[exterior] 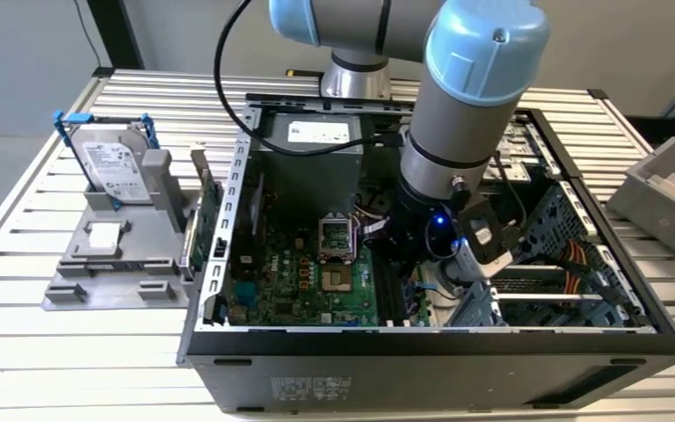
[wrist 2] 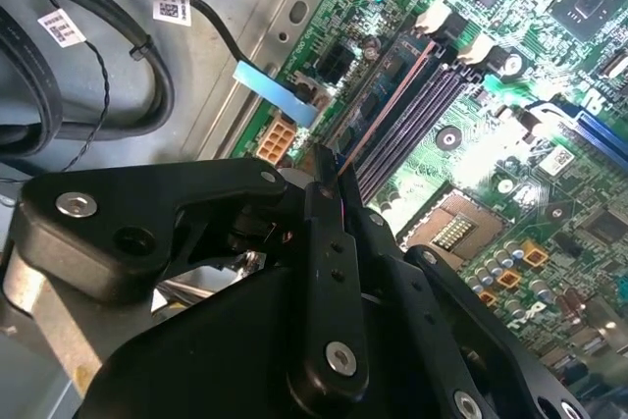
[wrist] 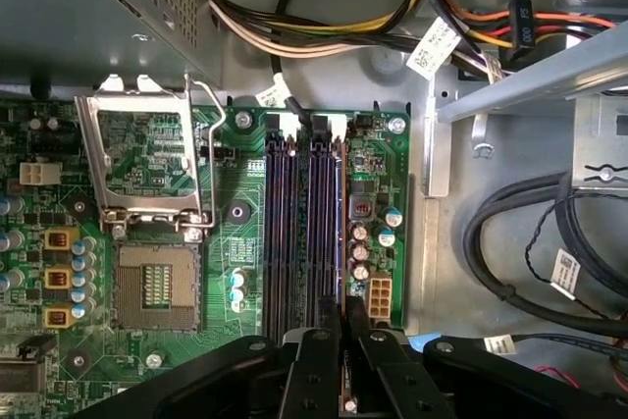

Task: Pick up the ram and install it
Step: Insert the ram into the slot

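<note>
Ram (wrist 2: 385,107) clamped edge-on in jaws, long axis along slots (wrist: 280,233)

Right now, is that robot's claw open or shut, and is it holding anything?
Gripper: shut on the ram stick, held edge-on over the memory slots.

Bright even light, glare spots on mobo (wrist 2: 491,115), dim shadow inside case (exterior: 431,343)

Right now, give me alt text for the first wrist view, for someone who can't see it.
The gripper, shut on the ram stick seen edge-on, hangs over one end of the memory slots on the motherboard. Beside the slots the processor socket lies open and empty with its metal frame lifted, and bundled cables run beyond the board.
</note>
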Robot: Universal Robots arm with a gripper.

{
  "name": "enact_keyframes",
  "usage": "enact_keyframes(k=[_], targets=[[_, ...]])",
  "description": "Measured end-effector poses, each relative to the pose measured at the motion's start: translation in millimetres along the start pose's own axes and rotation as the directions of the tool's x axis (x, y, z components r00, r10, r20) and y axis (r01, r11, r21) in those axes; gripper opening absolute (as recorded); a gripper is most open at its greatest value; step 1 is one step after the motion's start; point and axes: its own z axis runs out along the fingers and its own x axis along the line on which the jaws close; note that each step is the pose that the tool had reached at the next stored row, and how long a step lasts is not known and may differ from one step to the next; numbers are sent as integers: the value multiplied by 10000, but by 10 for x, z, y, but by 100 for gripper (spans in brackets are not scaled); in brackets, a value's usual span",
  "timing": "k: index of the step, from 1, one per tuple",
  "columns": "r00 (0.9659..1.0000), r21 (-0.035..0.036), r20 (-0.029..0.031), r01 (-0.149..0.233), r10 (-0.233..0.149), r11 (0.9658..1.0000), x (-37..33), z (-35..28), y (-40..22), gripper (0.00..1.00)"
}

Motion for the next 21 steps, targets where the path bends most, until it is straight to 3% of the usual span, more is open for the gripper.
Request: enact_keyframes(k=[12, 21], targets=[[10000, 4, -4, -36, 36, 10000, -31, 18, 16, 0], [10000, 6, -77, -52, 52, 10000, -50, 13, -9, 0]])
